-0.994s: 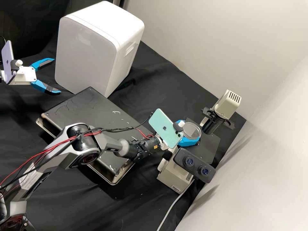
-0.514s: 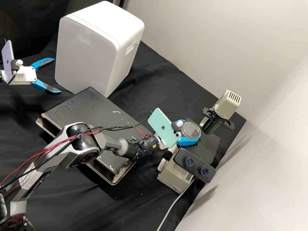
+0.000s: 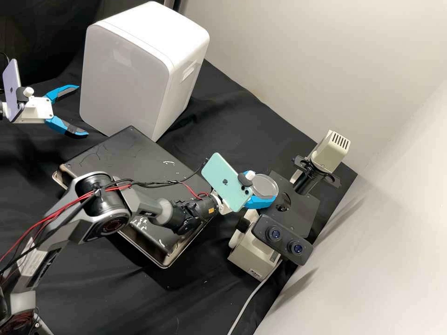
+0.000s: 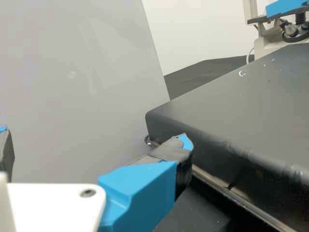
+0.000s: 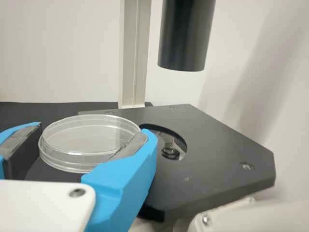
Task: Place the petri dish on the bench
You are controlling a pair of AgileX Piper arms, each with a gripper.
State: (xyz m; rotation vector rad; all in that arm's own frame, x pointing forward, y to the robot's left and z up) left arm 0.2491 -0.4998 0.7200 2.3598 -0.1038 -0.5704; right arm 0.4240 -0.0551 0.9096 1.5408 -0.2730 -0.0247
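Far to the left of the microscope, your left gripper hangs with its fingers spread and empty; at the left edge of the microscope's stage, your right gripper pinches the petri dish, which lies flat between its blue fingers; you cannot tell whether the dish rests on the stage or hangs just above it; that arm is the nearer, and open bench lies left of and below the microscope; the dish is clear, round, shallow and seemingly empty.
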